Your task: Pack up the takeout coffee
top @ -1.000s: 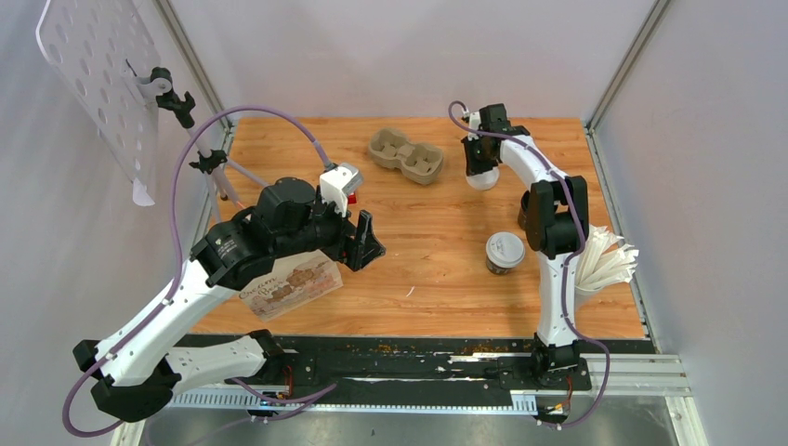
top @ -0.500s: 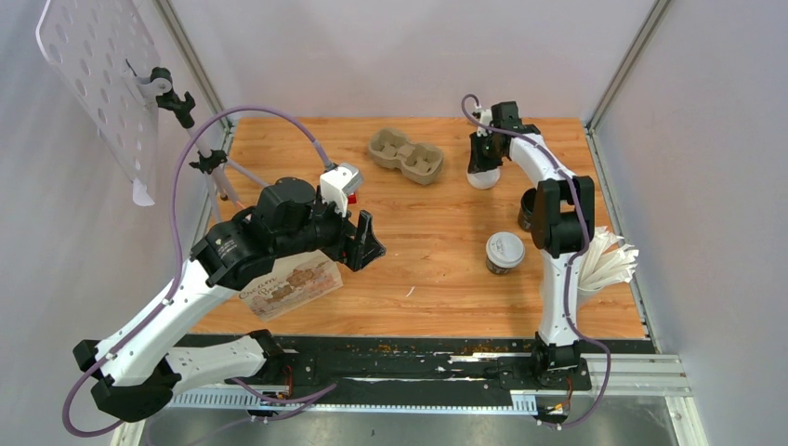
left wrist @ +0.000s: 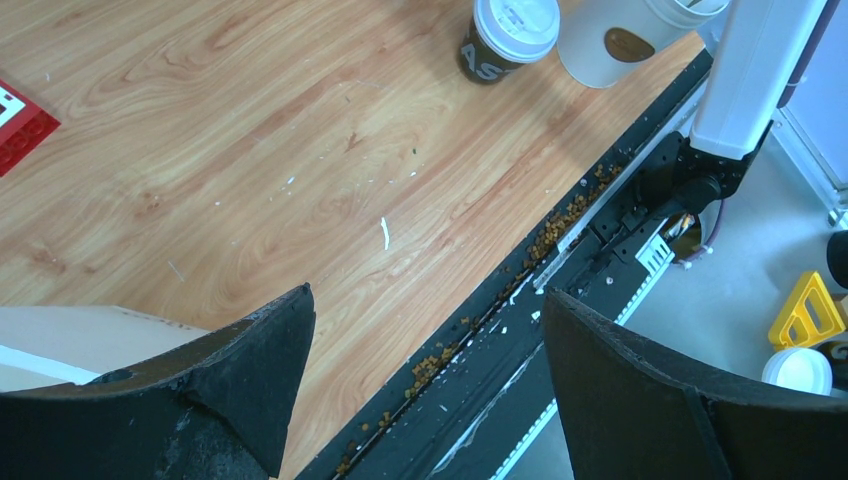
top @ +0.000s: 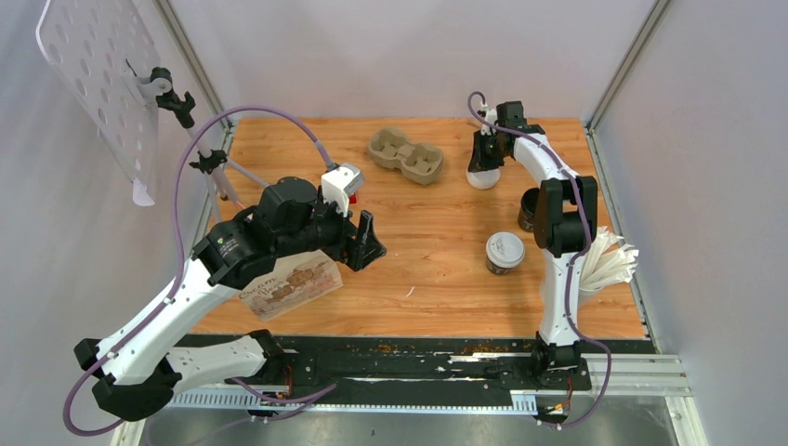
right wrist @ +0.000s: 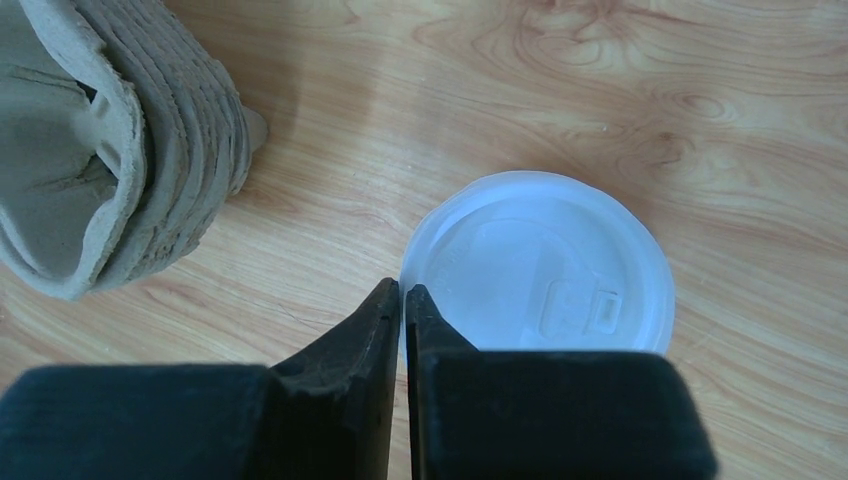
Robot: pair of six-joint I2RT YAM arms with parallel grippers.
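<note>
We are poising the closed right end effector point(right wrist: 402, 296) at the lid point(right wrist: 540, 268) rim; the coffee cup point(top: 505, 252) is standing nearer it than the open left end effector point(left wrist: 425, 297).

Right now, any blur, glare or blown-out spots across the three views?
Top external: even light, soft shadows, no glare. Right wrist: white lid washed out, embossing faint; right hand dark and soft near the lens. Left wrist: table sharp; left hand nearly black, little detail.

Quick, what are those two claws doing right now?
Left gripper: open wide, nothing between its fingers.
Right gripper: shut, tips at the rim of the white lid; a pinch on it cannot be told.
</note>
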